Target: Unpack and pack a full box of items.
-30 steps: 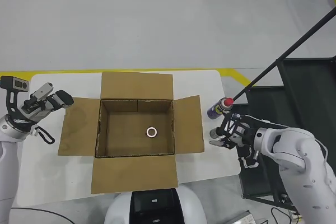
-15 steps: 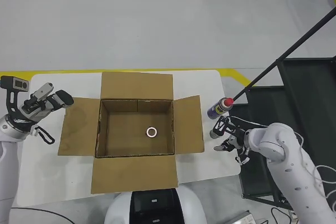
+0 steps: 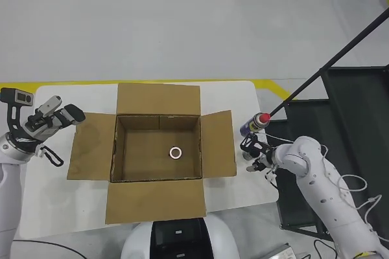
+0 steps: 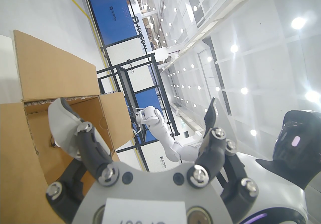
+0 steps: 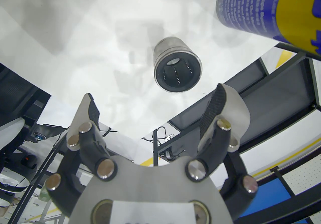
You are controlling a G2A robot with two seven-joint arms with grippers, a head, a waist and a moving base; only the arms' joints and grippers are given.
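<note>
Right wrist view: cyl. (image 5: 177, 67) beyond fingers (image 5: 213, 107)

The top camera is looking straight down from high on the robot, taking in the whole table (image 3: 52, 201) and the open box (image 3: 142, 162) from well off. The left wrist camera is sitting just behind the left gripper (image 4: 135, 105), facing sideways and upward over a box flap toward the hall ceiling (image 4: 250, 21); it is sharing the box with the top view. The right wrist camera is peering past the right gripper (image 5: 154, 95) at the tabletop from close by, sharing the spray can (image 5: 265, 1) with the top view.
</note>
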